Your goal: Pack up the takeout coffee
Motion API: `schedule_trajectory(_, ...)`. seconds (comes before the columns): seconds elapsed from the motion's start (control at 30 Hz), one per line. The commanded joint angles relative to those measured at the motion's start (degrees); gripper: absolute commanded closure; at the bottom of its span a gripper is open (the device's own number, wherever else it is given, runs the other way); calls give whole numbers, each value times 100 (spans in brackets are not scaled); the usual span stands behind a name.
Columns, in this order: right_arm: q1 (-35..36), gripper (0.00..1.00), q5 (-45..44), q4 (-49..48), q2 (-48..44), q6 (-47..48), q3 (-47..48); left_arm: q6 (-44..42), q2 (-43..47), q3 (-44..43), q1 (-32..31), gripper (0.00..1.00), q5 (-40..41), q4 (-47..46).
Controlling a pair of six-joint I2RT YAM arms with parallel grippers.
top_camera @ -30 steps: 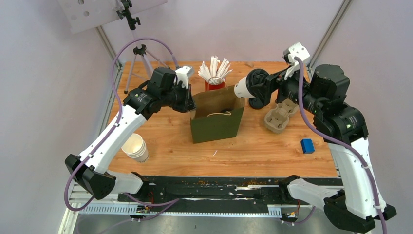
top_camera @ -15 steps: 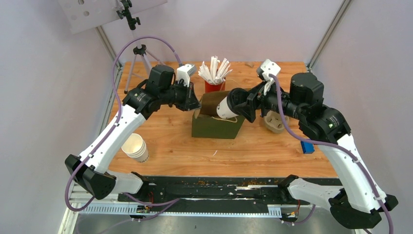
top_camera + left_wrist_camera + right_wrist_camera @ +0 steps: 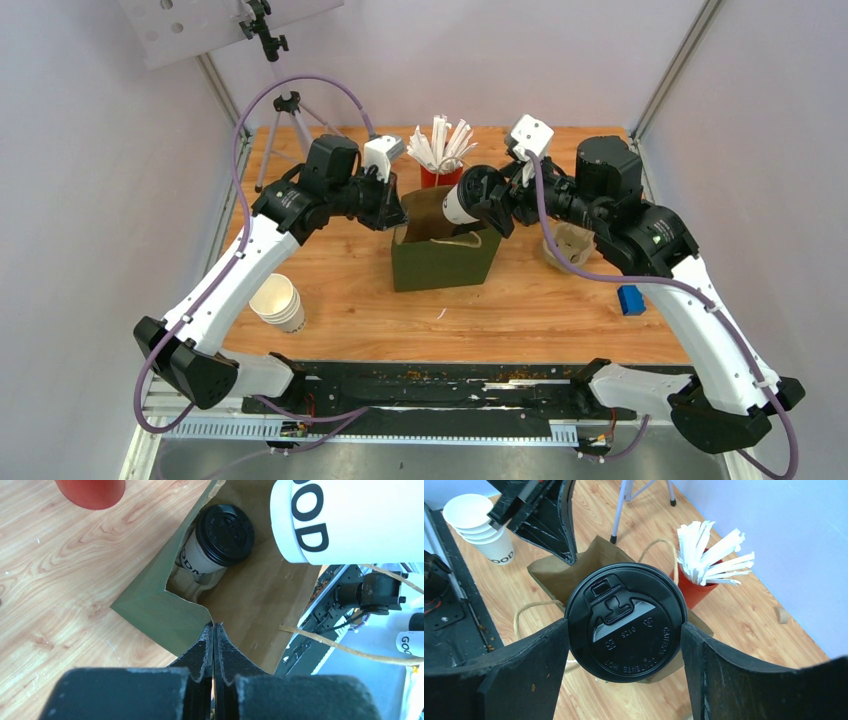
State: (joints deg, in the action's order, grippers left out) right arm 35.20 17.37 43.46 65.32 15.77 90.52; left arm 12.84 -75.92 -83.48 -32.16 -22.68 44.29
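Note:
The takeout coffee (image 3: 458, 206), a white paper cup with a black lid (image 3: 625, 622), lies tilted on its side just above the mouth of the green paper bag (image 3: 445, 262). My right gripper (image 3: 625, 630) is shut on it, one finger on each side of the lid. In the left wrist view its white wall (image 3: 350, 520) hangs over the bag's opening. My left gripper (image 3: 213, 626) is shut on the bag's upper left edge and holds the mouth apart. A second lidded cup (image 3: 224, 534) stands inside the bag.
A red cup of white sticks (image 3: 440, 165) stands right behind the bag. A stack of white paper cups (image 3: 278, 302) is at the front left. A cardboard cup carrier (image 3: 570, 248) and a small blue block (image 3: 630, 299) lie to the right. A tripod (image 3: 285, 130) stands at the back left.
My right arm has carried the coffee leftward from above the bag's right edge to over the bag's mouth. The left gripper has kept its hold on the bag's edge.

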Motion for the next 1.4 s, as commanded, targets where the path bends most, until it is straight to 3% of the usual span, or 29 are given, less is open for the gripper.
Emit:
schedule_trajectory(0.0,26,34,-310,-253,-24,447,177,-237,-5,-297,8,100,88,-22)
schedule_trajectory(0.17,23,33,-406,-147,169,608,317,-260,67,-207,8,100,132,-21)
schedule_trajectory(0.67,31,34,-337,-3,154,1476,-422,14,8,-139,8,100,176,-684)
schedule_trajectory(0.87,440,34,-712,233,49,1787,-718,61,-80,-157,9,99,202,-823)
schedule_trajectory(1.03,711,35,-949,287,-48,1758,-852,68,69,-109,13,88,395,-635)
schedule_trajectory(1.13,840,35,-985,224,-149,1658,-953,73,257,21,10,73,591,-437)
schedule_trajectory(1.37,1055,35,-1006,-12,-237,1523,-1098,436,1014,618,26,53,1034,-456)
